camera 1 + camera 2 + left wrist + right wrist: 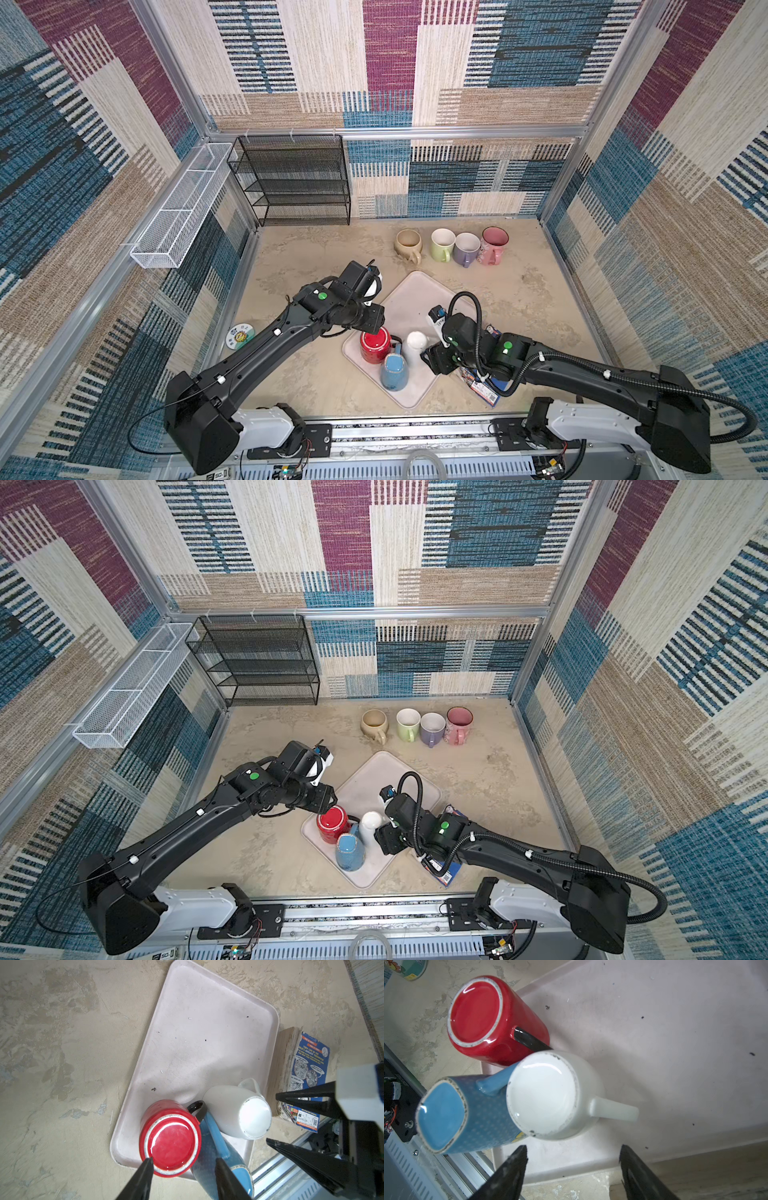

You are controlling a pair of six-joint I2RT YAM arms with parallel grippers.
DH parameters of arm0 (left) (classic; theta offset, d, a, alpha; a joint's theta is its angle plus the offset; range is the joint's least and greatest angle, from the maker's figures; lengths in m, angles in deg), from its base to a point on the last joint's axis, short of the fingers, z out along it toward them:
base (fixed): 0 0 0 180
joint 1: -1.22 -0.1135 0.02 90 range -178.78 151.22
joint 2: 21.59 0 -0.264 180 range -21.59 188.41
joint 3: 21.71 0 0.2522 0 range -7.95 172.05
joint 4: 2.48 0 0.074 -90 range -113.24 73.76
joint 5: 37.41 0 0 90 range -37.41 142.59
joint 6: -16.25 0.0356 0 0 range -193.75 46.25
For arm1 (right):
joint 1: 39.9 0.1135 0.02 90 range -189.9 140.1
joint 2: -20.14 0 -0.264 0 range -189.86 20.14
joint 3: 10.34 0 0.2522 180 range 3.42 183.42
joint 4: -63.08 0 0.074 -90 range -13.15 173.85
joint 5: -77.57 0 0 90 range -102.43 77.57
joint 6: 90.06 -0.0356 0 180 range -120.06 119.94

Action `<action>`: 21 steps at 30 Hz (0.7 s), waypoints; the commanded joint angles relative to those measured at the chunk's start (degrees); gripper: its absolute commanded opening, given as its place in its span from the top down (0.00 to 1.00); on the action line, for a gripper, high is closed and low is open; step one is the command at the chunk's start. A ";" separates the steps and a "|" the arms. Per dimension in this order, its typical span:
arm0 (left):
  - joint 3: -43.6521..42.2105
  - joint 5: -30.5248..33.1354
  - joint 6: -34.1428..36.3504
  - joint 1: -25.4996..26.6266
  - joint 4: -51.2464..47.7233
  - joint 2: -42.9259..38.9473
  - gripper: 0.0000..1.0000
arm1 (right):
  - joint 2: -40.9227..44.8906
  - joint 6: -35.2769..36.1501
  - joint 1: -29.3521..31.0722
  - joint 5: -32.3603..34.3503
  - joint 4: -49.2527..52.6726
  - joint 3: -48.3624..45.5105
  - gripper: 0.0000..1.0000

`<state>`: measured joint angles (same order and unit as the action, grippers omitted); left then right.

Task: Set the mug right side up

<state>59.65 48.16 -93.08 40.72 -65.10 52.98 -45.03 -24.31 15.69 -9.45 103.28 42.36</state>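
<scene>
Three mugs stand upside down, close together, at the near corner of the pale pink tray: a red mug with a black handle, a blue mug and a white mug. My left gripper hangs open above them, one fingertip over the rim of the red mug's base, the other over the blue mug. My right gripper stands wide open just short of the white mug, whose handle sticks out sideways. Neither gripper holds anything.
Four upright mugs line the back: beige, green, lavender, pink. A blue book lies against the tray under the right arm. A black wire shelf, a white wire basket and a round coaster are on the left.
</scene>
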 commanded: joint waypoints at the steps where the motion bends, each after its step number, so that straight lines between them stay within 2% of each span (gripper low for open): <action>1: -0.29 0.74 -0.36 0.01 0.98 0.00 0.47 | -0.81 -2.36 0.13 3.04 -1.33 -0.18 0.27; 18: -2.20 0.30 -0.53 0.22 1.05 -1.79 0.47 | -10.33 -2.38 -0.02 10.23 -6.50 4.28 0.27; 21: -2.38 0.38 -0.53 0.31 1.04 -2.05 0.48 | -11.64 -2.55 -1.12 9.87 -7.98 4.78 0.31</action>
<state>57.48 48.12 -93.12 40.98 -64.90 51.30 -55.98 -26.34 15.21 -1.71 98.47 46.54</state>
